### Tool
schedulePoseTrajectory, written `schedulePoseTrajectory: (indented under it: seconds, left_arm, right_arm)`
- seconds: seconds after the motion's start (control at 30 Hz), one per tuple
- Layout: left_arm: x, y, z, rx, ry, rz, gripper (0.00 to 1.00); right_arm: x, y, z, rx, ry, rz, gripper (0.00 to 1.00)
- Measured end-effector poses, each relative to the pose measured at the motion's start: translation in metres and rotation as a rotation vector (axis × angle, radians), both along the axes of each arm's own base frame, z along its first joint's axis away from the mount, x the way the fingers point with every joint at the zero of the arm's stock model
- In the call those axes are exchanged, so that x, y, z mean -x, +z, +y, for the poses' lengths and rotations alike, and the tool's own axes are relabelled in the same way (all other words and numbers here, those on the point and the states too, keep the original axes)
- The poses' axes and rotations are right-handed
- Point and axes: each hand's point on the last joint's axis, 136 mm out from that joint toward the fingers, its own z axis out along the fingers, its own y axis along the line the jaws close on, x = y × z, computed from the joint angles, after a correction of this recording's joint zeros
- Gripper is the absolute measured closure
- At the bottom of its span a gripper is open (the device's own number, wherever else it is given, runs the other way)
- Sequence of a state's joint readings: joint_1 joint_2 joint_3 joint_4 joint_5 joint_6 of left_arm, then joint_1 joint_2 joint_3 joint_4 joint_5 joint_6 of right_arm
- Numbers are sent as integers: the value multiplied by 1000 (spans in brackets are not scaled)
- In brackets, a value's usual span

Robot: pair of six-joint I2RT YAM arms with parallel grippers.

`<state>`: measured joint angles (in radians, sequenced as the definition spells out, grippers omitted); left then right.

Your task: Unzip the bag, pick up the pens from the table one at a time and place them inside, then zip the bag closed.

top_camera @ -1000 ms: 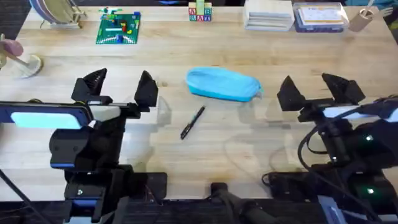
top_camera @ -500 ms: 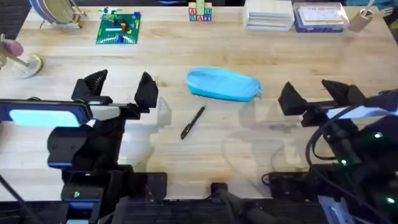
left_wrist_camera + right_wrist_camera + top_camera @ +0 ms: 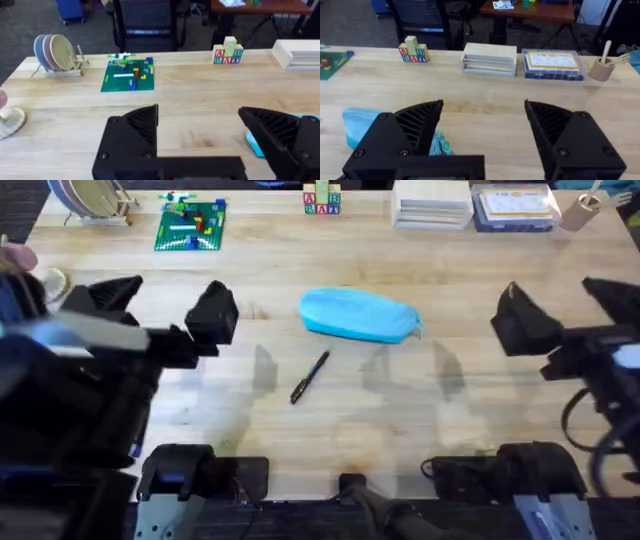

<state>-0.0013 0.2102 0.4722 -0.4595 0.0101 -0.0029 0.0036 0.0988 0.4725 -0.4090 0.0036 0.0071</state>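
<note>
In the left wrist view, the left gripper's point(image 3: 200, 132) finger hides most of the bag point(image 3: 252, 142), so just a bit of blue peeks out. In the right wrist view, the right gripper point(image 3: 482, 137) covers part of the bag point(image 3: 362, 125) too. From overhead, the left arm point(image 3: 70, 350) looks blurry. The bag's zipper is too small to tell if it is open.

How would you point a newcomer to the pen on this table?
Start at the light-blue bag in the middle of the table. Just in front of it, toward the arm bases, lies the pen, slanted. It is the only slim black stick there.
</note>
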Motion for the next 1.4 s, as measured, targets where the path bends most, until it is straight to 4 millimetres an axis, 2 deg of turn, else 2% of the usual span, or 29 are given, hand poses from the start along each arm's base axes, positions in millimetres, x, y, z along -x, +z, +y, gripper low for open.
schedulePoseTrajectory:
  seconds: [0.17,0.4,0.67,0.93,1.13,1.4]
  left_arm:
    - [-9,16,0,0,0,96,7]
    - [-32,25,0,-3,-1,248,7]
    - [-61,13,0,-3,-1,440,8]
    - [-81,-5,-2,1,-10,552,8]
    - [-85,-17,-5,10,-27,597,8]
    - [-84,-18,-5,12,-29,602,8]
  right_arm:
    - [-2,14,0,0,0,60,3]
    - [-9,14,0,1,0,214,4]
    - [-22,7,0,1,0,392,4]
    - [-34,-11,0,2,1,631,4]
    - [-46,-22,0,-2,-1,721,4]
    - [-48,-28,0,-15,-8,749,3]
